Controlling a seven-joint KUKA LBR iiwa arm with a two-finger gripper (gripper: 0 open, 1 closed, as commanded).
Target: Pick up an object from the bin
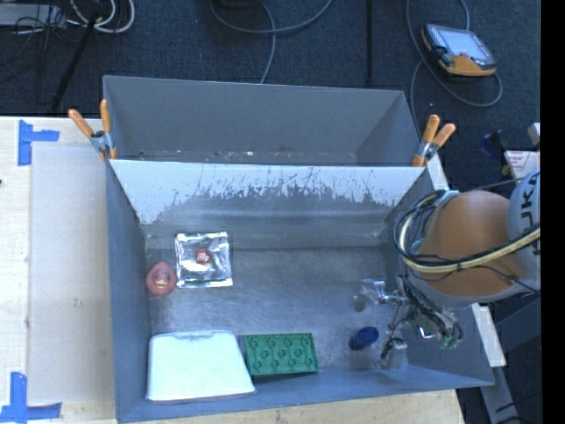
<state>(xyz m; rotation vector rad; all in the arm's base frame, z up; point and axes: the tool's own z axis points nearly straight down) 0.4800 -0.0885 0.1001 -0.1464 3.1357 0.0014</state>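
Grey bin [291, 281] holds a small blue oval [363, 338] lying roughly left-right beside the spread claw [382, 323].

The arm [468, 246] reaches into the bin [265, 148] from the right, its jaws spread apart, well right of the green studded plate [281, 354]. A small blue thing [363, 338] lies just beside the jaws, right of the plate. Just left of the plate lies a white block [196, 367]. Up and left of the plate lie a clear packet [204, 260] and a pink ball [160, 278].
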